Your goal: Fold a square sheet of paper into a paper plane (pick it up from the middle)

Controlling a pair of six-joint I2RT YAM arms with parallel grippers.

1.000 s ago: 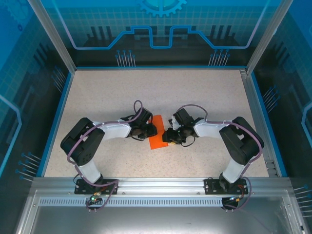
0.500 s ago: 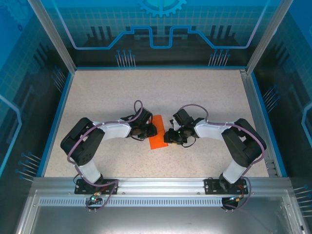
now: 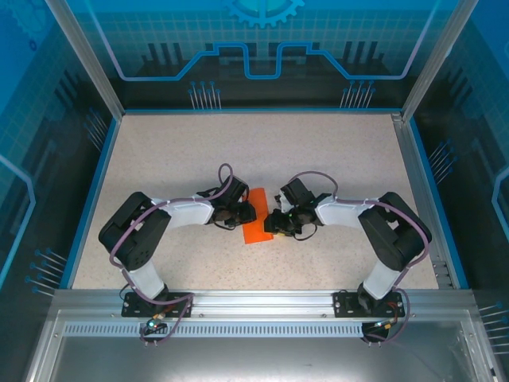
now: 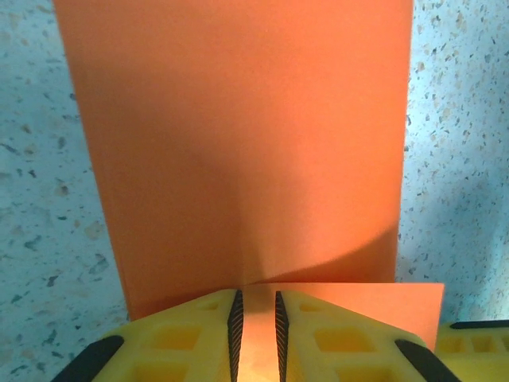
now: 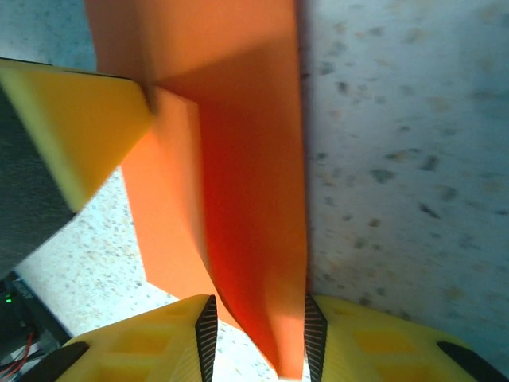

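**Both jaws stand part open at the orange sheet near the middle of the tabletop**

From above, the orange sheet (image 3: 256, 232) shows as a narrow rectangle on the speckled tabletop (image 3: 318, 151). It sits about midway between the left and right edges and somewhat nearer the near edge. It lies on a slant, with its far end leaning to the left. The left arm (image 3: 187, 211) reaches in from the left and the right arm (image 3: 342, 211) from the right. Their ends meet at the sheet, one on each long side.

In the left wrist view the sheet (image 4: 238, 143) takes up most of the picture as a broad panel running away from the camera. A lighter strip of the same paper sticks out at its lower right. The yellow fingers (image 4: 191, 338) of the left jaws stand very narrow, with only a thin slit between the black pads. The paper lies under the fingers and shows through that slit, so these jaws are resting on the sheet, not pinching it.

In the right wrist view a raised, creased flap of the sheet (image 5: 246, 159) runs down between the yellow fingers (image 5: 151, 350) of the right jaws. The jaws stand at a moderate gap, and the flap lies between the pads, but they are not yet closed on that flap. A yellow finger (image 5: 75, 127) of the left jaws touches the sheet at the upper left. Bare tabletop shows just beside the paper on the right.
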